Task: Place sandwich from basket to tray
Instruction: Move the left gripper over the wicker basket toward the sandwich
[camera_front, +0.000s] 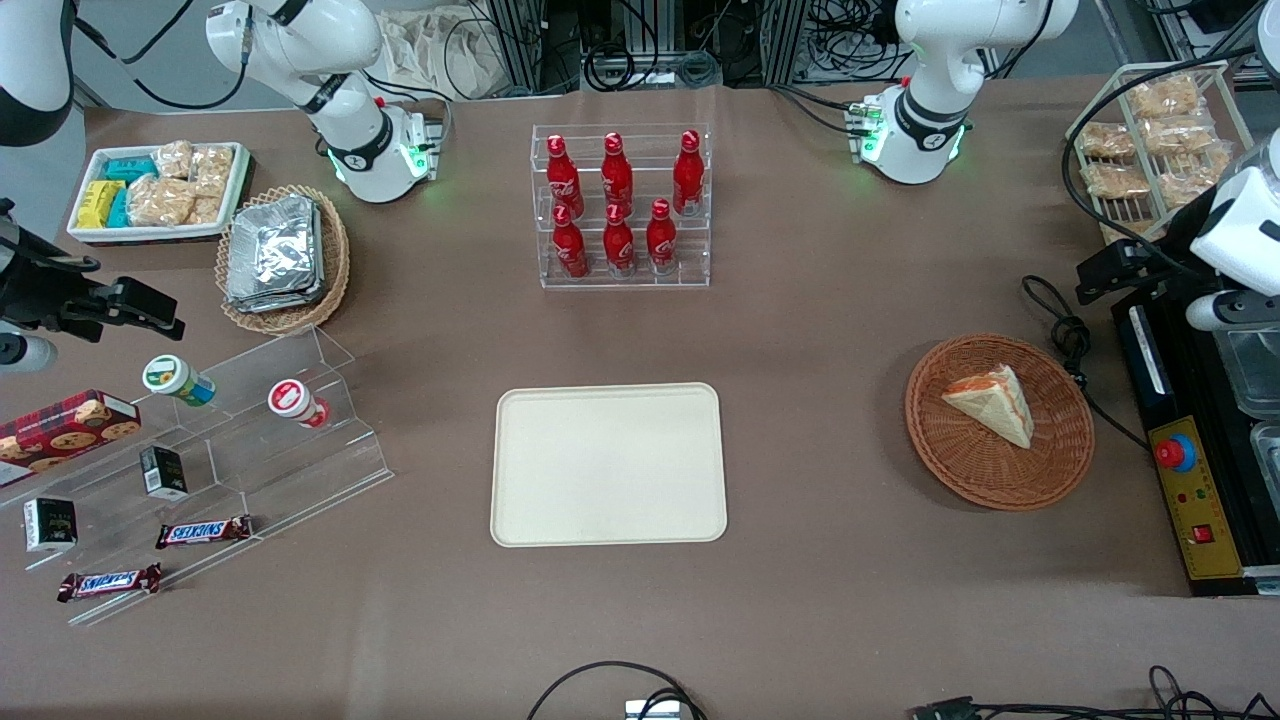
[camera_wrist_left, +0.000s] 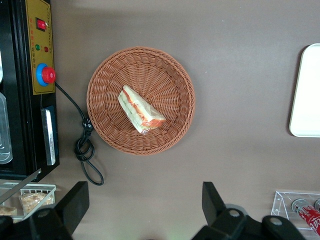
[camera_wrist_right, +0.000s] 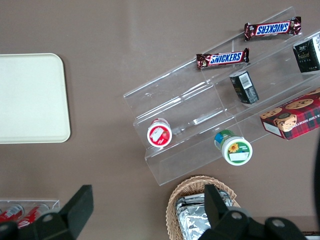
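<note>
Tool (camera_wrist_left: 142, 212) of mine hangs high above the counter (camera_front: 820, 300), fingers (camera_wrist_left: 75, 202) spread wide and nothing between them, with the basket (camera_wrist_left: 140, 100) straight below. Down there the sandwich (camera_wrist_left: 140, 110) lies flat on the weave, near the middle of the basket, its red-orange filling edge showing. From the front, the basket (camera_front: 999, 421) sits toward the working arm's end of the counter, sandwich (camera_front: 991, 402) inside it. The tray (camera_front: 608, 464) lies bare at the centre, well apart from the basket. A rack of red bottles (camera_front: 620, 205) stands farther from the front camera than the tray.
</note>
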